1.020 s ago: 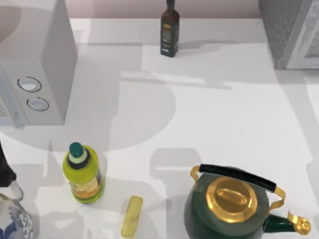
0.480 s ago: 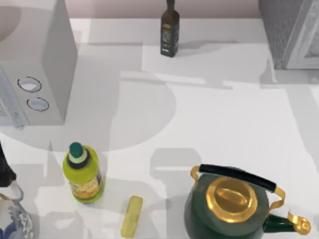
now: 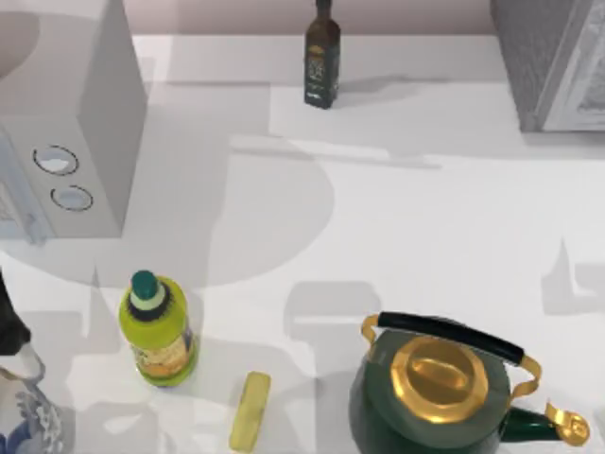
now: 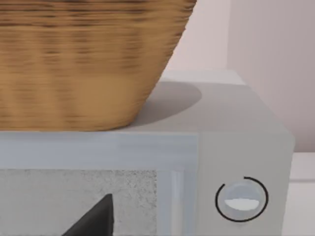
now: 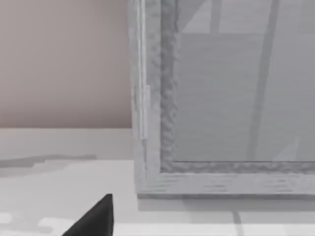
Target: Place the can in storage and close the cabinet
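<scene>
The cabinet is a grey speckled unit at the table's back right corner, and its pale framed door faces the table. In the right wrist view the cabinet stands close ahead with the door panel flat in its frame. One dark fingertip of my right gripper pokes in low before it. A dark fingertip of my left gripper shows in front of the white appliance. The can is out of view.
A white appliance with two knobs fills the back left, with a wicker basket on top. A dark bottle stands at the back. A yellow-green bottle, a yellow bar and a green kettle line the front. A blue-white vase is front left.
A shadow on the right side of the table has slid from beside the cabinet toward the front along the right edge. The objects on the table have not moved.
</scene>
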### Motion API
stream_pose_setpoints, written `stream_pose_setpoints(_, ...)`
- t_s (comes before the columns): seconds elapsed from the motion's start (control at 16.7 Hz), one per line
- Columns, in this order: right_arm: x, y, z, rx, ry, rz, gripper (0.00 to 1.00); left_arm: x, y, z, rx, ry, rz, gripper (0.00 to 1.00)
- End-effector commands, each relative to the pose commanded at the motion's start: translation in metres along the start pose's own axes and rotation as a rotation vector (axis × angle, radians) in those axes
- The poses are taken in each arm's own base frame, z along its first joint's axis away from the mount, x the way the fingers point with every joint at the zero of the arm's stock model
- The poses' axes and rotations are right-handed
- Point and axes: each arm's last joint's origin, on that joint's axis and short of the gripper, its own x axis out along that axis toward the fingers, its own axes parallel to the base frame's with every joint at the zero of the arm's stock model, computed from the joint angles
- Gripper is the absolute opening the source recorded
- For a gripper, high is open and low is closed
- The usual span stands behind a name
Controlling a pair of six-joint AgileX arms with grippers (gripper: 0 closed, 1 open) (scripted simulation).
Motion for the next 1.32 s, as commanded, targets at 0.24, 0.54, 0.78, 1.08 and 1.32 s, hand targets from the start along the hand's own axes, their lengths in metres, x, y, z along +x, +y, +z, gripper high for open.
stream_pose_setpoints(0.24, -0.004, -0.001, -0.065, 0.0, -0.069, 0.017, 1.0, 0.0, 0.0, 0.0, 0.0, 0.0, 0.0, 1.0)
stream_pose_setpoints(0.54, -0.001, -0.002, -0.091, -0.002, -0.109, 0.016, 1.0, 0.0, 0.0, 0.0, 0.0, 0.0, 0.0, 1.0)
stream_pose_setpoints(0.78, -0.001, -0.002, -0.092, -0.002, -0.104, 0.019, 1.0, 0.0, 0.0, 0.0, 0.0, 0.0, 0.0, 1.0)
stream_pose_setpoints(1.08, 0.002, -0.01, -0.075, -0.005, -0.145, 0.018, 1.0, 0.0, 0.0, 0.0, 0.0, 0.0, 0.0, 1.0)
stream_pose_setpoints(1.32, 0.017, -0.032, -0.05, -0.023, -0.173, 0.014, 1.0, 0.0, 0.0, 0.0, 0.0, 0.0, 0.0, 1.0)
